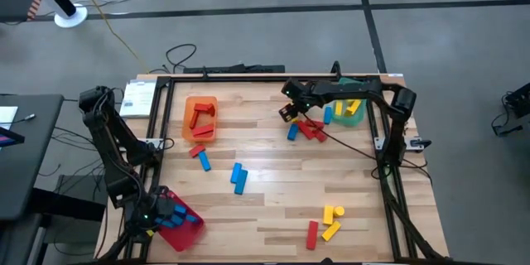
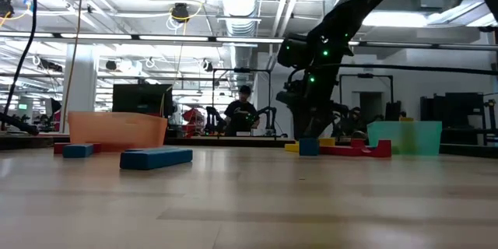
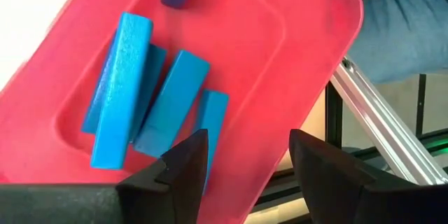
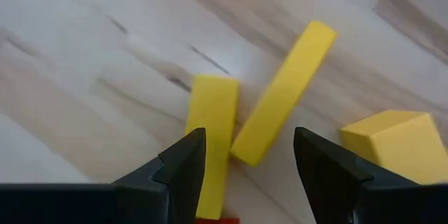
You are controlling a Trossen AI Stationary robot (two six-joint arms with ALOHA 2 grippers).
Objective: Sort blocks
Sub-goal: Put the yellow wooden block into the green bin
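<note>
The pale wooden surface (image 1: 273, 190) is only half cleared, so the sort looks to be at about its midpoint. Three trays sit on it. The orange plastic tray (image 1: 189, 103) at the far left holds red pieces. The green plastic tray (image 1: 358, 120) at the far right holds yellow ones. The red plastic tray (image 1: 192, 230) at the near left corner holds blue bars.

The left arm's claw (image 1: 157, 213) hangs right over that red tray. Its fingers are spread with nothing between them and touch nothing. The blue wooden bars (image 3: 119, 91) lie loose in the tray below, so this reads as a drop-off just completed. The next move there would be to lift clear and go for another blue.

The right arm's claw (image 1: 288, 114) is low over the surface beside the green tray. Its fingers are partly open and empty. Its wrist camera shows yellow rectangular bars (image 4: 283, 91) lying flat on the wood just ahead of the fingers. This looks like a pick being lined up. It calls for coming down over one bar alone, since two of them lie edge to edge.

More blocks wait to be sorted:
- a red and blue huddle (image 1: 310, 129) by that claw
- a pair of blue bars (image 1: 239, 177) at mid-surface
- a red and a blue bar (image 1: 200, 157) near the orange tray
- a yellow and red cluster (image 1: 330, 222) at the near edge
</note>
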